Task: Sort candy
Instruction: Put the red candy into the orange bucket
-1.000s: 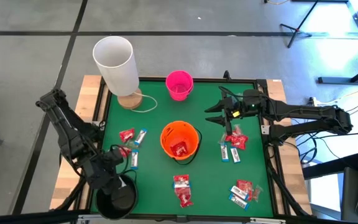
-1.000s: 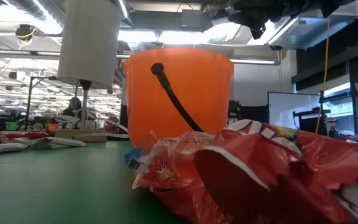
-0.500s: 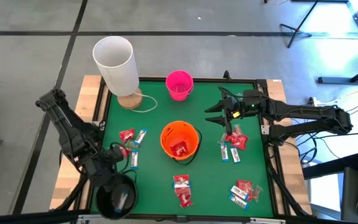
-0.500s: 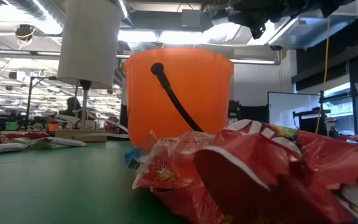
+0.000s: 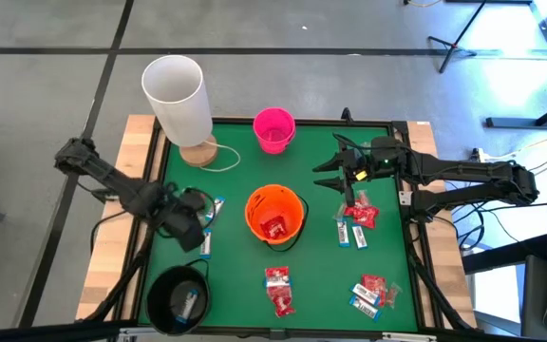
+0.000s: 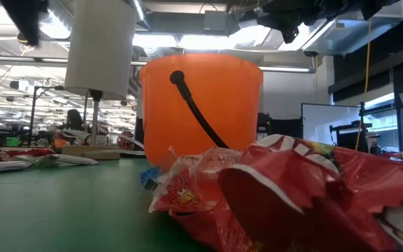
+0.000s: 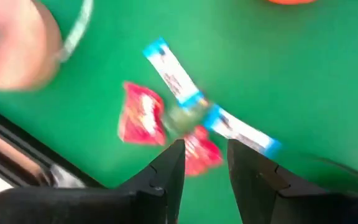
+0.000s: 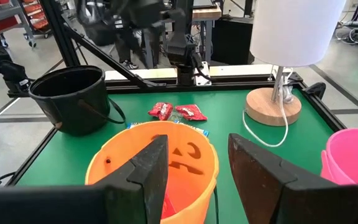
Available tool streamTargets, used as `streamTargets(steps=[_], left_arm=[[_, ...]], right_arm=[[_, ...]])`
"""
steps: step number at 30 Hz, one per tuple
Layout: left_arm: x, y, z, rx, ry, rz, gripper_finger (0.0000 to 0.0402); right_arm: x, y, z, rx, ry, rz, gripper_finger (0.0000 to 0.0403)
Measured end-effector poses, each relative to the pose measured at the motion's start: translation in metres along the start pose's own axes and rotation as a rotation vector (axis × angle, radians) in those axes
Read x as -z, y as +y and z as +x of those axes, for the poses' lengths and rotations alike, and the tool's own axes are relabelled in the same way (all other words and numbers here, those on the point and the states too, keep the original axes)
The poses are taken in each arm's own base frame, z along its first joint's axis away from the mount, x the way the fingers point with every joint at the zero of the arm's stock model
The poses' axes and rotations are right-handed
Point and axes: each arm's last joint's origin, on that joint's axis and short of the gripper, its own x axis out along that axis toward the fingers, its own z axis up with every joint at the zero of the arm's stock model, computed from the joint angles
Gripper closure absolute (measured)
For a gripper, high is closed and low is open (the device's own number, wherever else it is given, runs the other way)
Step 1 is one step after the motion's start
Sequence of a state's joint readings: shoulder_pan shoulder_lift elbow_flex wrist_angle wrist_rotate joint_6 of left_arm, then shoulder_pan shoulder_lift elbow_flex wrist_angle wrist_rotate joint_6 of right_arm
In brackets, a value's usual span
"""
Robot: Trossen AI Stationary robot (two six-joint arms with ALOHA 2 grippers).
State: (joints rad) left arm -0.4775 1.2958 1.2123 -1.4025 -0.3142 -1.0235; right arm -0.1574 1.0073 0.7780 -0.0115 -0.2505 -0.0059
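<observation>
Candy lies in groups on the green table: red packets and white-and-blue bars at the left [image 7: 166,106], at the right [image 5: 357,220] and at the near side [image 5: 278,290]. One red packet lies in the orange bucket [image 5: 273,215], and one bar in the black bucket [image 5: 180,300]. My left gripper [image 5: 198,217] hovers part open well above the left group, its fingers [image 7: 205,155] over a red packet and a bar. My right gripper [image 5: 323,176] waits open in the air, right of the pink bucket [image 5: 273,129].
A white lamp [image 5: 177,98] on a round wooden base stands at the far left corner, its cord on the mat. The three buckets stand at the far middle, the centre and the near left corner. In the low view, red packets [image 6: 292,196] lie close before the orange bucket [image 6: 201,105].
My left gripper has swung from above the black bucket toward the far edge and a little to the right, and now hangs over the left group of candy. With the gripper gone, the black bucket shows open with a bar inside.
</observation>
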Motion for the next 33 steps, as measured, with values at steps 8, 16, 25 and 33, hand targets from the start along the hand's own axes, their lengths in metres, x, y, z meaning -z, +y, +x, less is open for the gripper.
streamTargets(steps=[8,16,25,33], left_arm=[[0.001,0.039,0.046,0.053,-0.048,-0.071,0.0291],[0.02,0.066,0.107,0.105,0.09,-0.224,0.0282],[0.018,0.081,0.132,0.071,0.062,-0.276,0.0221],[0.022,0.086,0.152,0.052,0.126,-0.304,0.0202]], right_arm=[[0.003,0.0,0.0,0.0,0.029,0.007,0.0238],[0.006,-0.001,0.0,0.041,0.046,0.008,0.0238],[0.014,-0.002,0.002,0.066,0.066,0.013,0.0238],[0.013,-0.002,0.002,0.066,0.061,0.012,0.0238]])
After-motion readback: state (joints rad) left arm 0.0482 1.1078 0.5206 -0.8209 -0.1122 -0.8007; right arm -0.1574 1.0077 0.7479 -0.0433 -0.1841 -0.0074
